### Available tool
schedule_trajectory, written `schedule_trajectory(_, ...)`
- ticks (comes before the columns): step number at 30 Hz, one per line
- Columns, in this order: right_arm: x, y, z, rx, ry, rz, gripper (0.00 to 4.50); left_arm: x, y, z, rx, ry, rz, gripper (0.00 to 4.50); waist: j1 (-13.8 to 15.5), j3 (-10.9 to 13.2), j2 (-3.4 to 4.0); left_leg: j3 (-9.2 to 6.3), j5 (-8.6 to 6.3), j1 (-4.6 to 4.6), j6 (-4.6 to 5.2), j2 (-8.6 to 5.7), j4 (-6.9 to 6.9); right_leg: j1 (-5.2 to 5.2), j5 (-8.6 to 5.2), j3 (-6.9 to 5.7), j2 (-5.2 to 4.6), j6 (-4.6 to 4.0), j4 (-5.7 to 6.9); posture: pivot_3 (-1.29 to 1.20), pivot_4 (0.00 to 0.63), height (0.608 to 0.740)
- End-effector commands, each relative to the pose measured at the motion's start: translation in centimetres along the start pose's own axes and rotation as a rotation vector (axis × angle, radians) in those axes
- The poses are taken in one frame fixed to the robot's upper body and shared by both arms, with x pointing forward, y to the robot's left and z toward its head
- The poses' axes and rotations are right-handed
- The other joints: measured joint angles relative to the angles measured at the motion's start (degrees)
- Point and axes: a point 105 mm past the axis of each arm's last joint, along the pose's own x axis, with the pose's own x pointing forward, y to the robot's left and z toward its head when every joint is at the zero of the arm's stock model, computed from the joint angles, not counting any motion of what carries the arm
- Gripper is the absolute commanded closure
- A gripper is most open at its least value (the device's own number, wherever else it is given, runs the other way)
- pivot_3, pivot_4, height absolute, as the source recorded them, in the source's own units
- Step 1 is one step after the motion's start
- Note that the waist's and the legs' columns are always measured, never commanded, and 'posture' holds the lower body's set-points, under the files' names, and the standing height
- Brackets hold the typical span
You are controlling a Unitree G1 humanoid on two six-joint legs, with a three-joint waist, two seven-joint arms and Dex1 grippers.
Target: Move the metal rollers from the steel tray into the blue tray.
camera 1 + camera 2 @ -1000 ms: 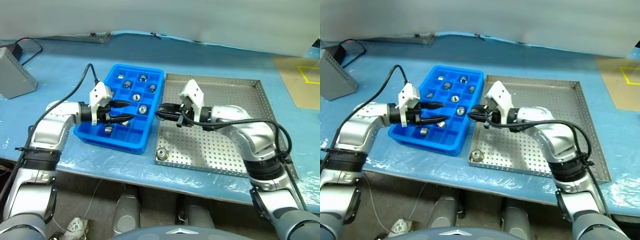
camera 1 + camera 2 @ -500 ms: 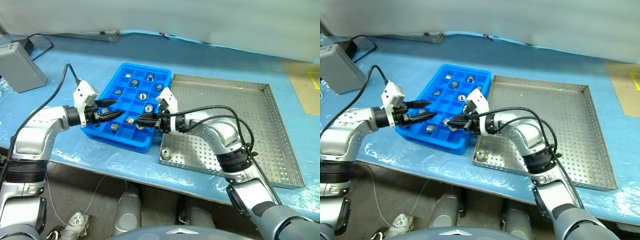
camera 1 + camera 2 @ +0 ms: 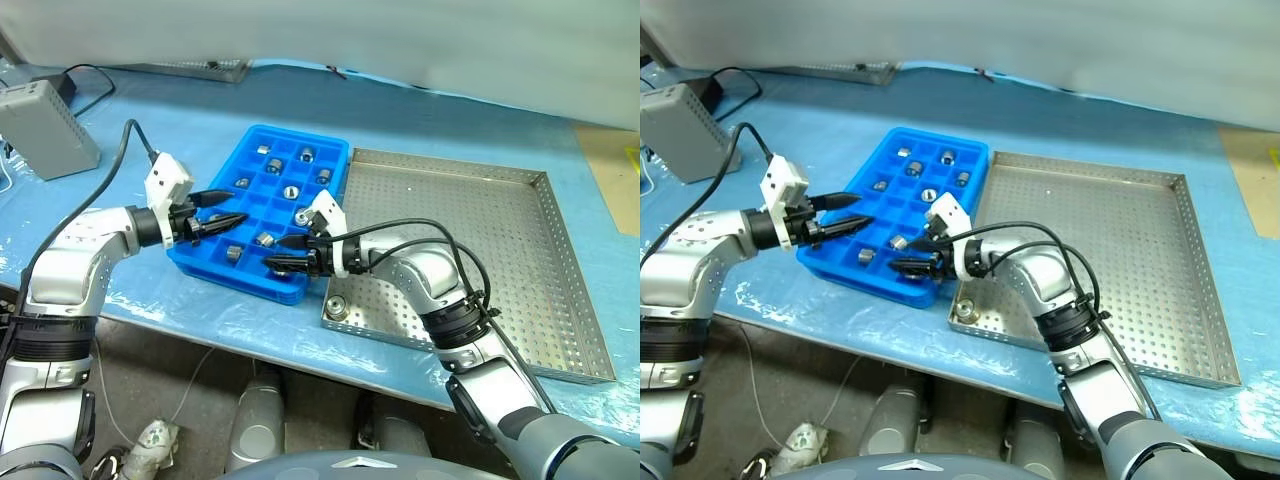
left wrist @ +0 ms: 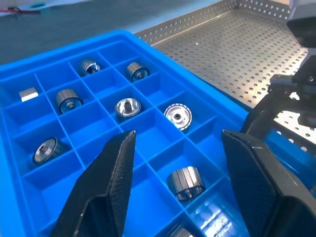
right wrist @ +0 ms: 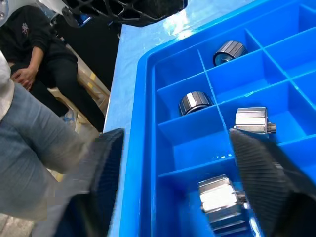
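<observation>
Rollers (image 3: pixel 262 240) sat in several compartments of the blue tray (image 3: pixel 330 160); one roller (image 3: pixel 336 306) remained in the near-left corner of the steel tray (image 3: pixel 560 300) beside it on the desk (image 3: pixel 150 120). Right claw (image 3: pixel 285 254) hung over the blue tray's near edge, fingers spread, nothing between them. Left claw (image 3: pixel 222 207) hovered over the blue tray's left side, fingers parted, empty.

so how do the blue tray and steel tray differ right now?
The blue tray is bright plastic with a grid of square compartments; the steel tray is grey, perforated and undivided. The blue tray is narrower. It holds most of the metal rollers; the steel tray holds one roller at its near corner. Both are shallow rectangles, side by side.
</observation>
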Motion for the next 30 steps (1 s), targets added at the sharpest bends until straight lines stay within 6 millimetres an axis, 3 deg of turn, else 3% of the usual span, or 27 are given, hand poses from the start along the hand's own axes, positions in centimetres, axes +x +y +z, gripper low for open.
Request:
schedule_trajectory(1, -1.6, -0.5, 2.5, -0.029, -0.095, -0.034, 0.82, 0.7, -0.1, 1.0, 0.039, -0.027, -0.025, 1.59, 0.00, 0.00, 0.00, 0.00, 0.00, 0.00, -0.01, 0.00, 0.00, 0.00, 0.00, 0.00, 0.00, 0.00, 0.00, 0.27, 0.150, 0.740)
schedule_trajectory(5, -6.2, -1.9, 5.0, -0.088, -0.173, -0.145, 0.82, 2.4, -1.3, 1.3, 0.041, -0.045, -0.111, 1.59, 0.12, 0.00, -0.01, 0.01, 0.05, -0.04, -0.08, -0.03, 0.04, 0.00, 0.01, 0.00, -0.01, 0.01, -0.01, 0.21, 0.150, 0.740)
schedule_trajectory(7, -9.2, -1.4, 5.1, -0.130, -0.158, -0.176, 0.82, 3.5, -1.8, 1.5, 0.044, -0.056, -0.153, 1.59, 0.50, -0.01, -0.03, 0.00, 0.06, -0.07, -0.10, -0.09, 0.04, 0.03, 0.01, 0.01, -0.03, 0.02, -0.03, 0.17, 0.150, 0.740)
schedule_trajectory(10, -12.4, 0.8, 3.1, -0.189, -0.035, -0.154, 0.82, 4.9, -2.1, 1.9, 0.047, -0.076, -0.204, 1.59, 0.40, -0.05, -0.09, 0.02, 0.04, -0.02, -0.06, -0.09, 0.06, 0.11, 0.01, 0.05, 0.00, 0.10, -0.12, 0.12, 0.150, 0.740)
schedule_trajectory(12, -13.5, 2.2, 1.6, -0.204, 0.058, -0.122, 0.82, 5.6, -2.3, 2.0, 0.048, -0.083, -0.231, 1.59, 0.23, -0.06, -0.09, 0.02, 0.02, -0.02, -0.02, -0.07, 0.03, 0.13, -0.03, 0.05, 0.04, 0.16, -0.19, 0.10, 0.150, 0.740)
schedule_trajectory(18, -12.4, 4.1, -2.4, -0.160, 0.194, -0.017, 0.82, 6.9, -2.9, 2.0, 0.041, -0.097, -0.296, 1.59, -1.98, -0.09, -0.11, 0.05, 0.03, 0.13, -0.03, 0.27, 0.08, 0.18, -0.04, 0.12, 0.40, 0.15, -0.22, 0.07, 0.150, 0.740)
schedule_trajectory(23, -10.7, 3.1, -2.9, -0.111, 0.169, 0.002, 0.82, 6.8, -3.1, 1.8, 0.041, -0.087, -0.309, 1.59, -2.21, -0.09, -0.11, 0.04, 0.03, 0.13, -0.03, 0.48, 0.16, 0.14, 0.08, 0.10, 0.60, -0.07, -0.19, 0.09, 0.150, 0.740)
schedule_trajectory(30, -9.2, 1.4, -5.2, -0.092, 0.209, -0.024, 0.82, 5.8, -3.4, 1.4, 0.036, -0.068, -0.295, 1.59, -1.70, -0.10, -0.12, 0.02, 0.02, 0.07, -0.01, 0.47, 0.22, 0.17, 0.14, 0.09, 0.59, -0.17, -0.19, 0.14, 0.150, 0.740)
